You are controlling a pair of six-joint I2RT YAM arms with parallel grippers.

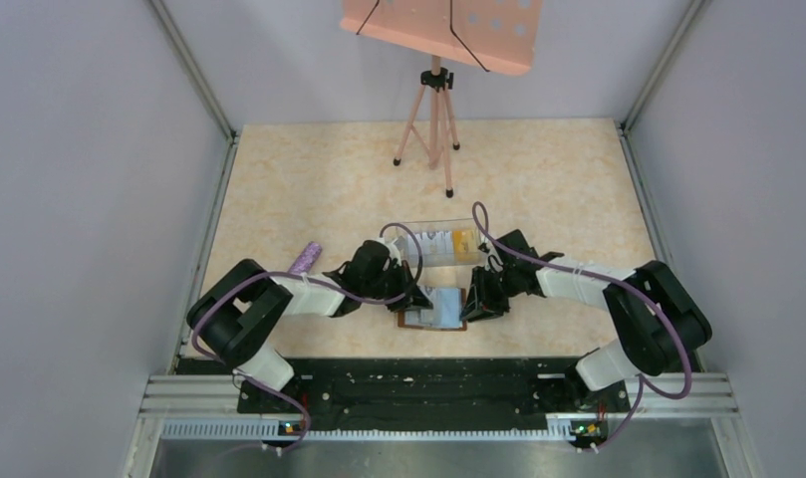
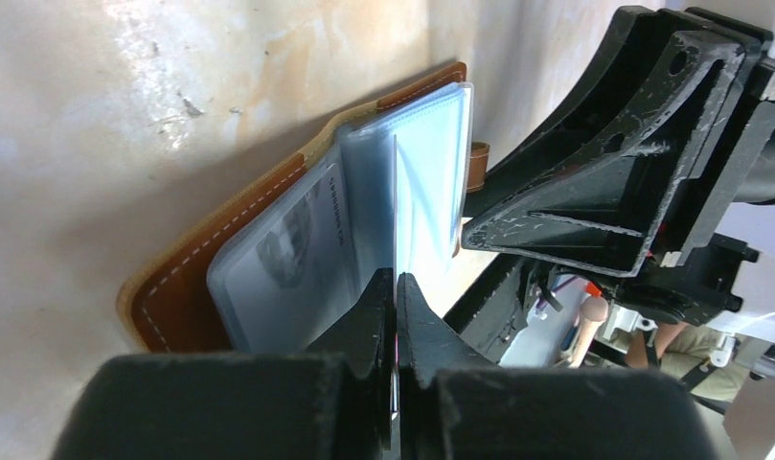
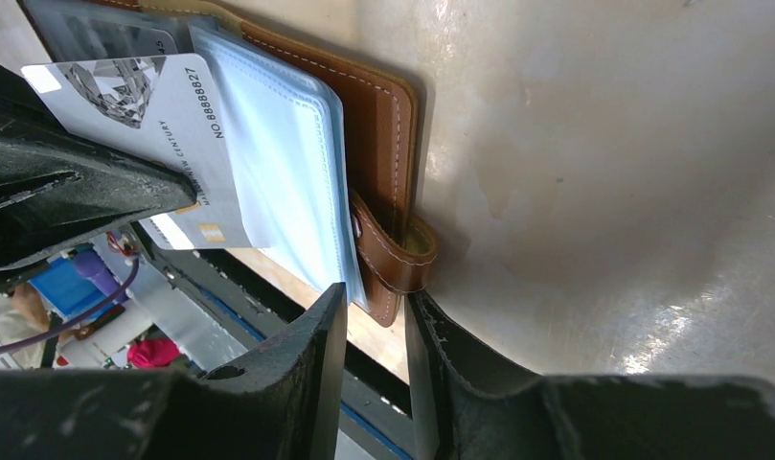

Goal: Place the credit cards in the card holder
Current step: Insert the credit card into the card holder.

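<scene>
Two arms: both reach inward over the worktop [image 1: 309, 189], tips facing each other w/ the card holder [image 1: 436, 309] between them.
Left jaws: left gripper [image 2: 395, 280] is closed flat on one credit card [image 3: 163, 125], pinching its near end. From the left wrist the card is edge-on, a thin line running straight out ahead of the tips.
Held card: whitish, grey graphic & printed no. on its face. Far end lies against the clear pockets [image 3: 278, 172]; inside a slot or only resting on them, can't tell.
Right jaws: right gripper [image 3: 376, 302] has its jaws part-way apart. The snap tab [image 3: 388, 259] & the pockets' edge sit between the tips; whether they clamp them, can't tell.
Card holder: brown leather, white stitching, lying open on the worktop directly ahead of both sets of jaws, tab side toward the right jaws.
Stored card: a grey-printed card [image 2: 287, 244] sits in a pocket just left of the left jaws' line.
Clear box: clear box [image 1: 433, 244] lies beyond both jaws, just past the wrists; it holds spare cards [image 1: 433, 239] incl. an orange card [image 1: 463, 239] on the right jaws' side.
Purple item: purple item [image 1: 305, 257] lies well out to the left of the left jaws, beside that arm.
Tripod: tripod [image 1: 433, 119] stands far beyond the jaws, w/ a pink board [image 1: 443, 25] on top.
</scene>
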